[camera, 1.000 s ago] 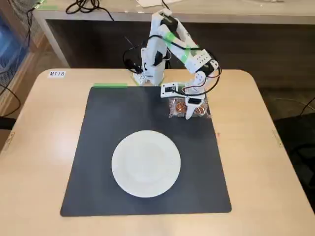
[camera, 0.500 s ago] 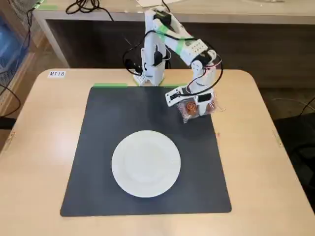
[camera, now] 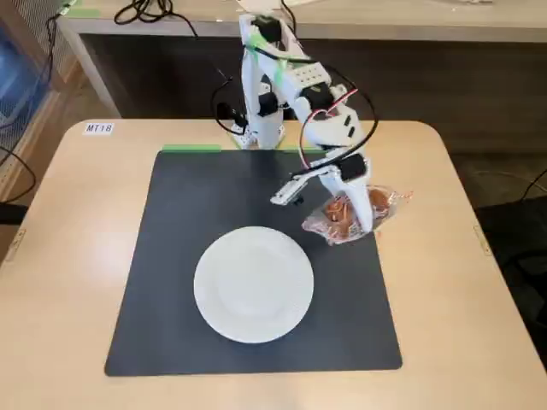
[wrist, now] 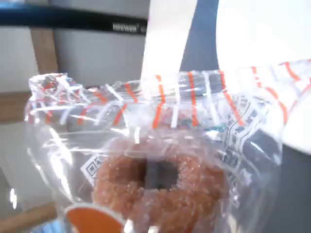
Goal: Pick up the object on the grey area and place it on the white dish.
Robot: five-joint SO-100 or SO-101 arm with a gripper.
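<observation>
One mat [camera: 171, 282], one dish [camera: 253, 284] bare at its middle, one pastry [camera: 349, 213], one gripper [camera: 352, 219]. A second ago the pastry lay at the mat's far right; now it's up, carried above the mat's right edge, nearer the dish. Grasp done, the carry is on. Gripper is clamped on the pastry; the wrist view shows a ring-shaped pastry [wrist: 160, 189] filling the frame.

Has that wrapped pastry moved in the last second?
Yes. The pastry has been lifted off the mat and carried nearer the plate.
</observation>
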